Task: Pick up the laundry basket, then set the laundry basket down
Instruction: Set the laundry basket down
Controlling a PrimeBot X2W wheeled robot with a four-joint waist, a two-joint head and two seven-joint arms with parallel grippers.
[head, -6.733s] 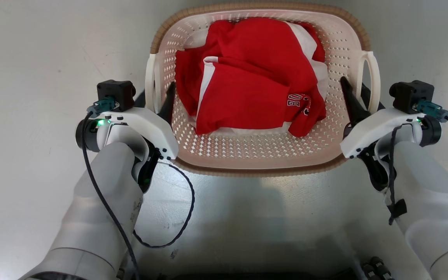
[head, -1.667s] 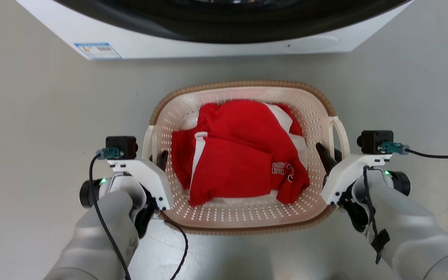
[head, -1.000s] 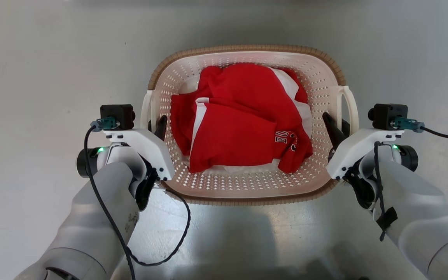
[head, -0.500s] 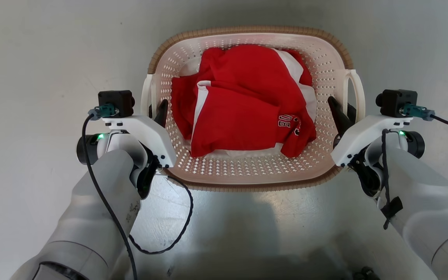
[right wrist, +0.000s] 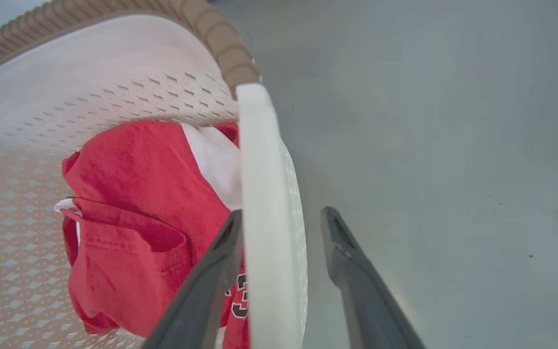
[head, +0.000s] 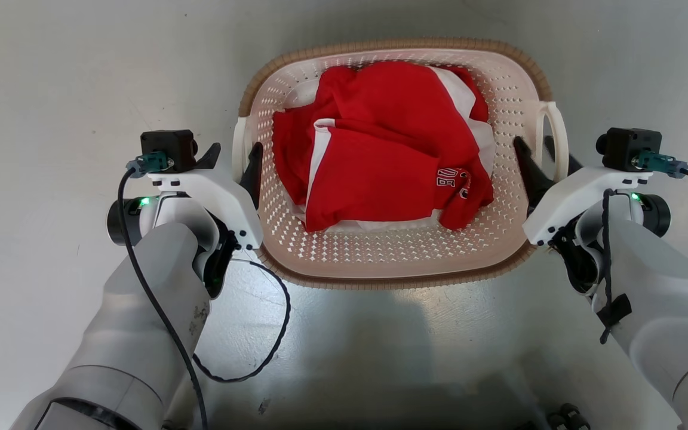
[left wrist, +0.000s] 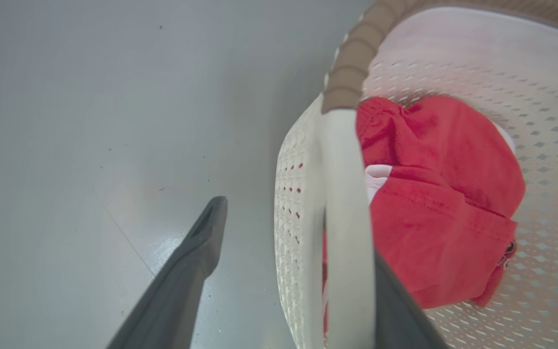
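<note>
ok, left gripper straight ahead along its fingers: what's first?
The white handle of the basket, lying between the left gripper's open fingers; probably its far end by the brown rim. Depth unclear.

A crumpled red garment (head: 380, 161) (white panels, dark lettering) lies between the left hand (head: 232, 156) and right hand (head: 535, 146); pale grey floor (head: 51, 89) spreads outside both.

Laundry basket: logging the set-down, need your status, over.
Left gripper open, astride left handle. Right gripper open, astride right handle. Laundry basket on the floor, red garment inside. No obstruction seen.
</note>
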